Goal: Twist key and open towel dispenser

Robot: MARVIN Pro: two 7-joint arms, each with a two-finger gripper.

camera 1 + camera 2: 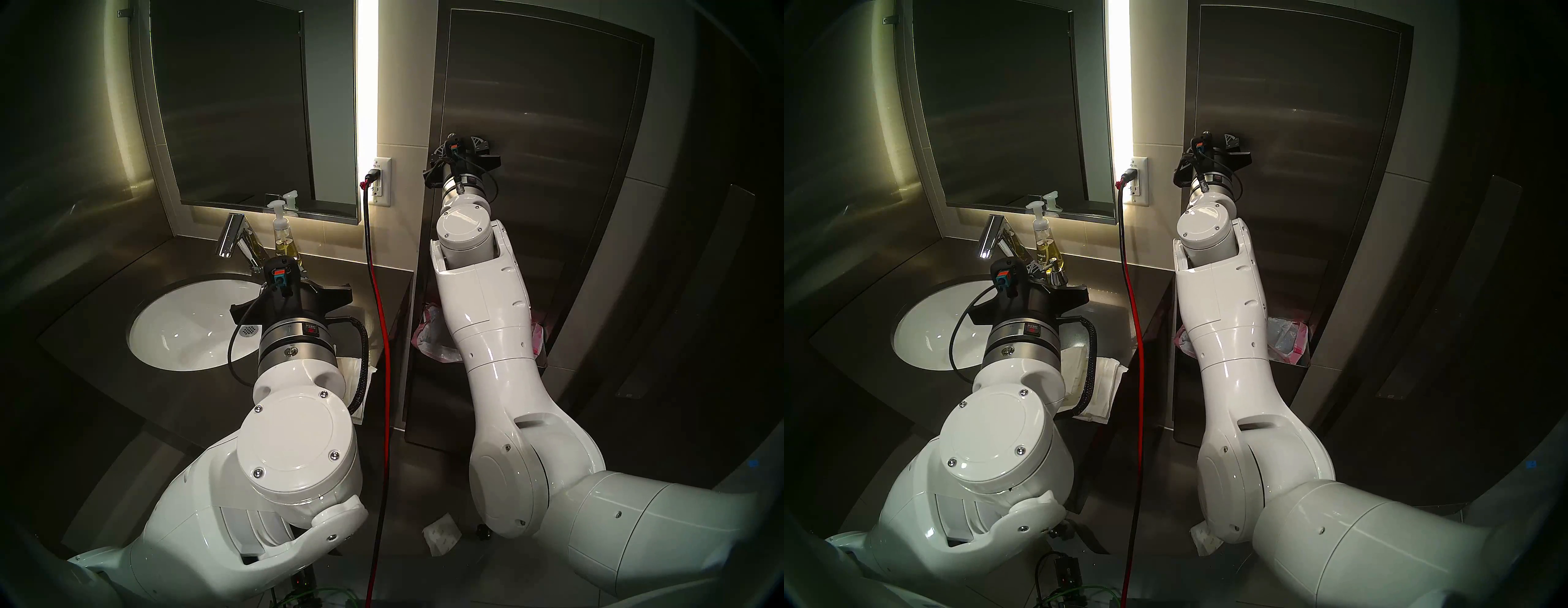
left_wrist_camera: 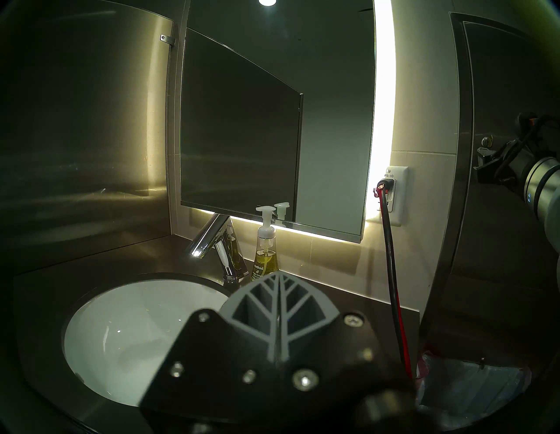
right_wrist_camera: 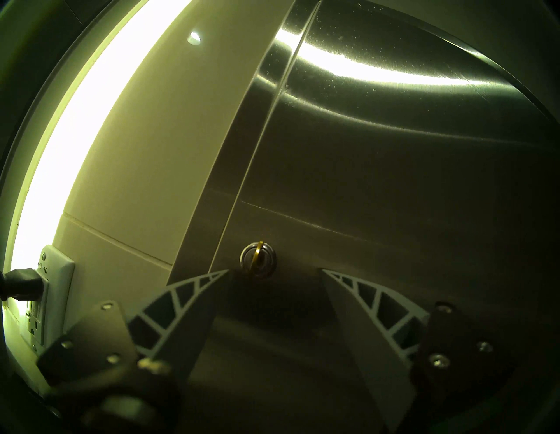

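right gripper (image 3: pixel 274 271): fingers spread wide apart, nothing between them, tips hovering right up against the steel door. Left fingertip (image 3: pixel 222 272) sits just beside the lock, the other one is off to the far side.
key (image 3: pixel 258 258): little round silvery lock with a short brassy tab poking out, tab roughly upright with a slight tilt in the right wrist view. It's just above the gap between the fingertips, closer to the left one. Can't tell if anything's actually touching it.
towel dispenser (image 1: pixel 534 127): tall brushed-steel cabinet on the wall, door looks flush and closed. Lock is near the door's left edge, about where the right gripper is parked. Bin with the pink-edged bag (image 1: pixel 1299 339) is lower down, mostly hidden behind the right arm.
what's in the way: the right forearm covers the lower door and bin from the head cams, and the lock just peeks out above the right gripper there.
wall outlet (image 1: pixel 379 181): just left of the dispenser, with a red and black cable (image 1: pixel 384 339) plugged in and hanging down between the two arms.
left gripper (image 2: pixel 278 315): fingers pressed together, empty, hanging over the counter by the sink (image 1: pixel 186 322).
sink area: faucet (image 1: pixel 232 237), soap bottle (image 1: pixel 282 235), mirror (image 1: pixel 237 106) behind, paper towels (image 1: pixel 1106 382) lying on the counter edge under the left wrist.
floor: a crumpled paper (image 1: pixel 441 536) near the right arm's base.
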